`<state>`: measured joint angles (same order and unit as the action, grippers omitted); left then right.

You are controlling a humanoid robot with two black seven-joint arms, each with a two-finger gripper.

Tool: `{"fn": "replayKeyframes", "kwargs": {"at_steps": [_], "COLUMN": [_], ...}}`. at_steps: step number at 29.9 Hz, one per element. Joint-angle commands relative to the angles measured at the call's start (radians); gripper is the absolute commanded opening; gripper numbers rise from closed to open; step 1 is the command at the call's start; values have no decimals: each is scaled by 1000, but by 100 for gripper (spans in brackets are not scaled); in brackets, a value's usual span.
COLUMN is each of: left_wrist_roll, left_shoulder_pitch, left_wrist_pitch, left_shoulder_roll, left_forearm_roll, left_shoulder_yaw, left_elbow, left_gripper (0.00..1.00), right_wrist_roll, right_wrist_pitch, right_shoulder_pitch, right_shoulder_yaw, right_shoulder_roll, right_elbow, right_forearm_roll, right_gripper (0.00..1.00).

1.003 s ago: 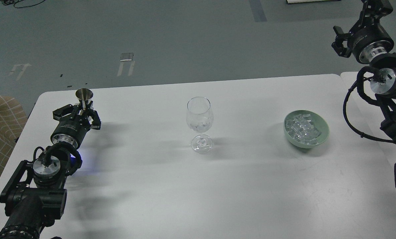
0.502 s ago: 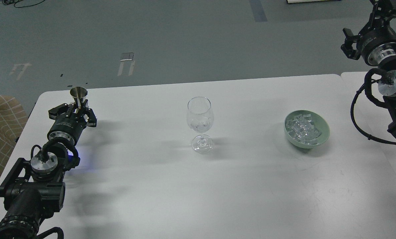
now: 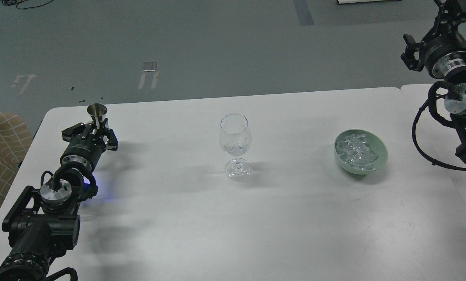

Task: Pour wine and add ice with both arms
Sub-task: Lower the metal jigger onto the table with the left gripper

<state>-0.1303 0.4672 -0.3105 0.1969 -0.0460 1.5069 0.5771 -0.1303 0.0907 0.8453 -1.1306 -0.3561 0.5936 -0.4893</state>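
The left pincer [image 3: 96, 125] grips a small steel conical jigger [image 3: 97, 113], so it should carry it level to the clear stemmed wine glass [image 3: 235, 145] well to its right, where ice cubes [image 3: 355, 151] sit farther right in a green bowl [image 3: 379, 158]; the right pincer is open and empty.

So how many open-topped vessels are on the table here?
3: a small metal cup at the far left by the left gripper, a wine glass mid-table, and a green bowl of ice at right.

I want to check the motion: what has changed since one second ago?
The left gripper, holding the metal cup, swung left, then came back. The right gripper drew right and slightly down. The wine glass and the ice stayed put.
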Motion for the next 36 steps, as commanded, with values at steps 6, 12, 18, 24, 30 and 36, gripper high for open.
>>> {"fn": "replayKeyframes", "kwargs": {"at_steps": [6, 12, 18, 24, 30, 36], "left_wrist_roll": [-2, 1, 5, 8, 8, 8], "left_shoulder_pitch": [4, 2, 2, 4, 4, 4], "left_wrist_pitch": [33, 34, 34, 36, 44, 47], "left_shoulder_roll": [-13, -19, -19, -16, -14, -14], "left_forearm_roll": [2, 5, 5, 6, 8, 9], "left_shoulder_yaw": [-10, -11, -11, -11, -11, -11], "left_elbow": [0, -3, -3, -3, -3, -3], "left_gripper": [1, 12, 22, 26, 29, 36], "right_wrist_roll": [0, -2, -2, -2, -2, -2], "right_wrist_pitch": [0, -11, -11, -11, -11, -11], "right_shoulder_pitch": [0, -5, -6, -6, -5, -6], "right_shoulder_yaw": [2, 0, 0, 0, 0, 0], "right_shoulder_roll": [3, 8, 8, 8, 6, 6], "right_elbow": [0, 2, 2, 3, 3, 3], "right_forearm_roll": [0, 0, 0, 0, 0, 0], "right_gripper": [100, 100, 100, 100, 100, 100]}}
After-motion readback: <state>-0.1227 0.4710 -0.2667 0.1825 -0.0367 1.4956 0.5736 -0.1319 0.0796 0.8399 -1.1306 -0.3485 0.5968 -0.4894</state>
